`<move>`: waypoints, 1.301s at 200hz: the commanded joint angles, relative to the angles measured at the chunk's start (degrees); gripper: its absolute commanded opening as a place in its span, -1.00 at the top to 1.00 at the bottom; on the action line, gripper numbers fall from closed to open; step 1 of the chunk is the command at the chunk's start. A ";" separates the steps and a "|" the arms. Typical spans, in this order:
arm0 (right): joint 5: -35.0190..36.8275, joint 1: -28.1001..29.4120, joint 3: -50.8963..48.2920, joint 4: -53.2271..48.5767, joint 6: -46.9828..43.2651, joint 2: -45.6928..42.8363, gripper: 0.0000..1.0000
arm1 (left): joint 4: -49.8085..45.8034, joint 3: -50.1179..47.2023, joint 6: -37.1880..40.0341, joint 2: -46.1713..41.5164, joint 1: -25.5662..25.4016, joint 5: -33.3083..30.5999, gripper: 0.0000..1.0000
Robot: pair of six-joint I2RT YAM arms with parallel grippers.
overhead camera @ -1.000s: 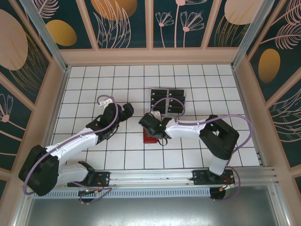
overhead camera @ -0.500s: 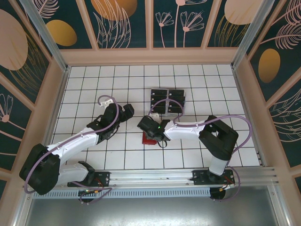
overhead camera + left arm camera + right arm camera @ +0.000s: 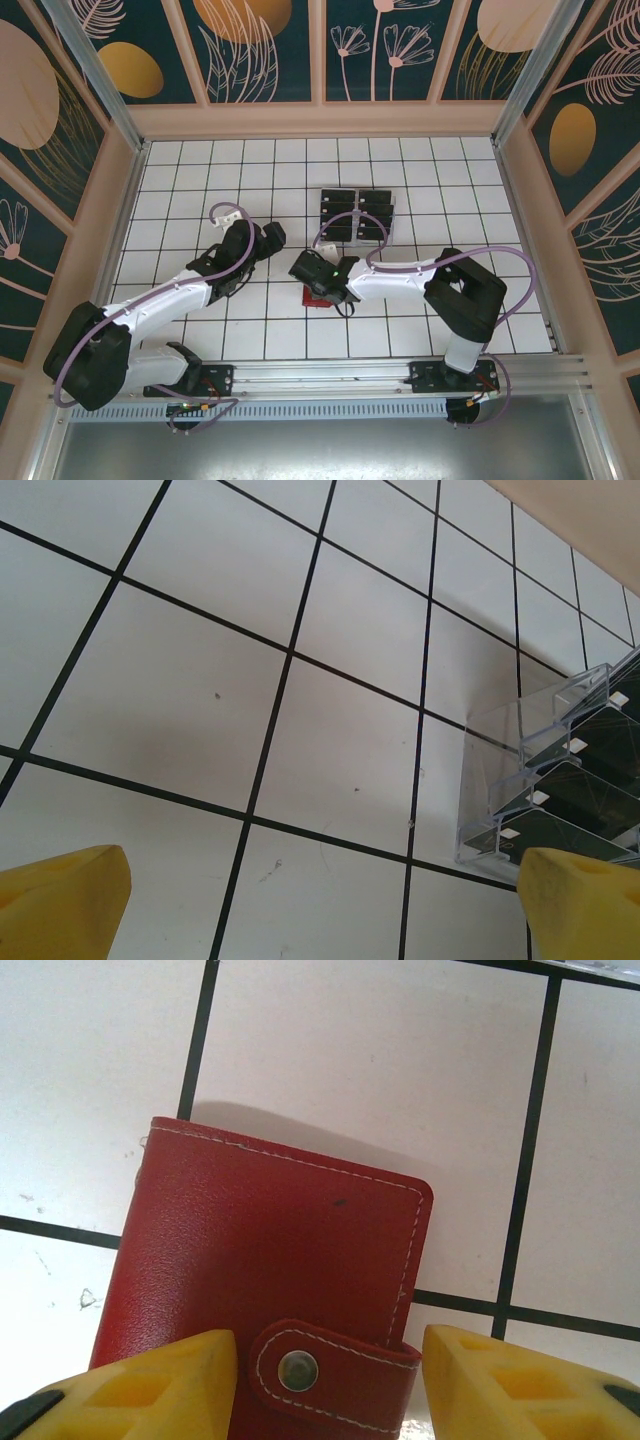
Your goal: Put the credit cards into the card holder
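Observation:
The card holder [image 3: 280,1250] is a red wallet lying shut on the white tiles, its tab clasp [image 3: 330,1370] snapped down. My right gripper [image 3: 325,1390] hovers close over it, open, one yellow finger [image 3: 150,1385] over the cover left of the clasp and the other past the wallet's right edge. From above, the right gripper [image 3: 305,268] covers most of the card holder [image 3: 318,297]. The black credit cards [image 3: 357,215] [image 3: 590,805] stand in a clear slotted tray [image 3: 500,730]. My left gripper [image 3: 272,238] hangs open over bare tile, left of the tray, with nothing between its fingers.
The clear tray [image 3: 357,232] stands just behind the wallet and the right wrist. A purple cable loops over the right arm near the tray. Wooden walls [image 3: 130,180] bound the tiled floor on three sides, with free tiles to the left and right.
My right gripper has slid a little to the left over the red wallet. The left arm has barely shifted.

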 commanded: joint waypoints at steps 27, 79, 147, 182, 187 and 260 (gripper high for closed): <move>2.15 0.06 -2.23 1.19 0.95 0.64 0.05 | -0.31 1.27 0.77 1.15 0.10 1.10 -0.98; 0.57 -0.66 -4.71 4.00 -0.02 0.73 0.38 | -0.72 1.71 1.14 1.53 0.06 1.65 -0.97; -4.43 -2.91 -9.34 10.92 -3.96 -3.39 1.00 | -1.54 2.24 3.73 1.77 0.09 4.12 -0.98; -7.51 -4.67 -11.73 14.81 -5.72 -6.97 1.00 | -0.77 2.16 4.64 2.82 0.06 7.38 -0.98; -7.88 -4.89 -11.94 15.19 -5.90 -7.42 1.00 | -0.67 2.08 4.66 2.97 0.02 7.79 -0.98; -15.88 -8.71 -16.71 22.81 -6.44 -14.59 1.00 | -0.53 0.19 7.01 4.09 0.03 14.28 -0.98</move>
